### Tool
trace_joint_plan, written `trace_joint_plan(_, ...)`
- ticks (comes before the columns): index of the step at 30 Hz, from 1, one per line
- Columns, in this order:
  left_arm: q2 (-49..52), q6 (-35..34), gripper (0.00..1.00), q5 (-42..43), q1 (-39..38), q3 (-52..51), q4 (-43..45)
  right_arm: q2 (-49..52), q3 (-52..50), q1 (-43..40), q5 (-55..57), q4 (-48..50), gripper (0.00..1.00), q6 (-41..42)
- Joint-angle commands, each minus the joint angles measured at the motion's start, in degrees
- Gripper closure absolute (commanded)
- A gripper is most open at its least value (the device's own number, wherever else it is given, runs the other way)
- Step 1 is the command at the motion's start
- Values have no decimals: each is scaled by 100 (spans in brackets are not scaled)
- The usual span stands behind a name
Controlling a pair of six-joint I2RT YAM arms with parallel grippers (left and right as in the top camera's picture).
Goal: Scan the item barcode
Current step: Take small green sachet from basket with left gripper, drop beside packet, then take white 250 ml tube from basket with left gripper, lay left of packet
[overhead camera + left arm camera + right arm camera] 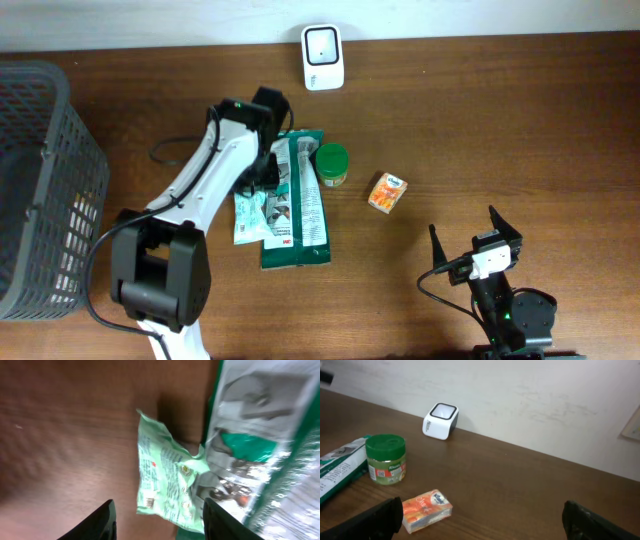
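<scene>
Left tool (159, 505) is right over the light-green pouch (167, 482). Its jaws stand apart and are clamped on nothing. In the left wrist view the pouch lies flat on the worktop (500, 120) between the two fingers, and I see no contact.

The pouch's long axis runs near-to-far on the worktop, so the jaw line crosses its short side, which suits a pinch. Its right edge touches or overlaps the big dark-green pack (300, 200); the view is too blurred to say which lies on top.

The barcode scanner (323, 57) sits at the far edge, beyond the pouch and slightly to the right, with its window facing up.

Right tool (462, 225) is parked at the near right, jaws fully apart and empty, well away from everything. Left is clearly the nearer arm, and this looks like its release.

Other items:
- green-lidded jar (332, 165), just beside the pack
- orange box (388, 191), further right
- wire basket (40, 190), at the far left

My read:
- The pouch has just been put down and stays where it is.
- The next move is to leave the pouch and go to the basket at the far left.
- I can't tell which face carries the barcode.
</scene>
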Motion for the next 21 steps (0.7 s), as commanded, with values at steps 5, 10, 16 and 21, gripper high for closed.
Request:
trace_joint_plan(5, -612, 525, 44, -612, 1008, 3060, -688, -33, -31, -28, -9, -37, 1, 42)
trace_joint_plan(10, -1515, 522, 41, -175, 3161, 3394, -929, -33, -31, -28, -9, -37, 2, 42)
trace_joint_plan(16, -1556, 730, 41, 894, 5563, 3034, -1119, -33, -31, -28, -9, -37, 2, 42)
trace_joint_plan(21, -1534, 1644, 40, 1099, 5893, 1626, -874, -33, -31, -28, -9, -37, 2, 42)
